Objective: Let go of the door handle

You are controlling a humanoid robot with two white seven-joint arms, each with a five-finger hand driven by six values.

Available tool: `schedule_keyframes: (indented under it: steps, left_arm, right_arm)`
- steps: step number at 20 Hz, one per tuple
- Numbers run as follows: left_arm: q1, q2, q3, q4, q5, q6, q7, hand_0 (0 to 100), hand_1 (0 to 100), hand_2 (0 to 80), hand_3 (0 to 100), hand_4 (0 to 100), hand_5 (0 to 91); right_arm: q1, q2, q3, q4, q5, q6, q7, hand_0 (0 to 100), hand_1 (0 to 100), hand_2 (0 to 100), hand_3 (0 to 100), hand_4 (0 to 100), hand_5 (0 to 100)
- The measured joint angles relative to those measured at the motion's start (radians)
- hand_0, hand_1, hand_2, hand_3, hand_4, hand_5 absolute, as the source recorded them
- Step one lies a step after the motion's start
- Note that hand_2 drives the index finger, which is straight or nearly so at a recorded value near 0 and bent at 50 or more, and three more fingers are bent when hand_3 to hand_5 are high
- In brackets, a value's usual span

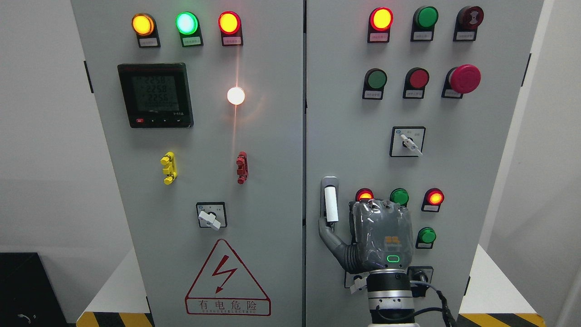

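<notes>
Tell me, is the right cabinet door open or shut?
Shut: the right door lies flush with the left door, with only a thin seam between them.

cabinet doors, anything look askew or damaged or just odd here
Nothing looks damaged. One oddity: the round white lamp on the grey left cabinet door glares, throwing a vertical light streak. The robot's right hand is held with its fingers curled in front of the grey right door, its thumb just below the white door handle, not gripping it.

Industrial electrical test room, shown by a grey two-door control cabinet [254, 181] that carried lit indicator lamps [229, 22], a digital meter [155, 95], an emergency stop button [465, 78], a high-voltage warning sign [227, 281], hazard-striped floor edging [113, 319].
</notes>
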Motion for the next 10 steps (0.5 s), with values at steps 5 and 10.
schedule_keyframes:
  steps: [5,10]
  left_arm:
    - [0.0,0.0,0.0,0.0,0.0,0.0,0.0,12,56,0.0,0,0,0.0]
    - [0.0,0.0,0.0,0.0,0.0,0.0,0.0,12,56,0.0,0,0,0.0]
  right_arm:
    - [-0.002,0.002,0.0,0.0,-0.001,0.0,0.001,25,33,100,100,97,100]
    - [-0.003,0.004,0.0,0.0,-0.001,0.0,0.001,25,32,100,100,97,100]
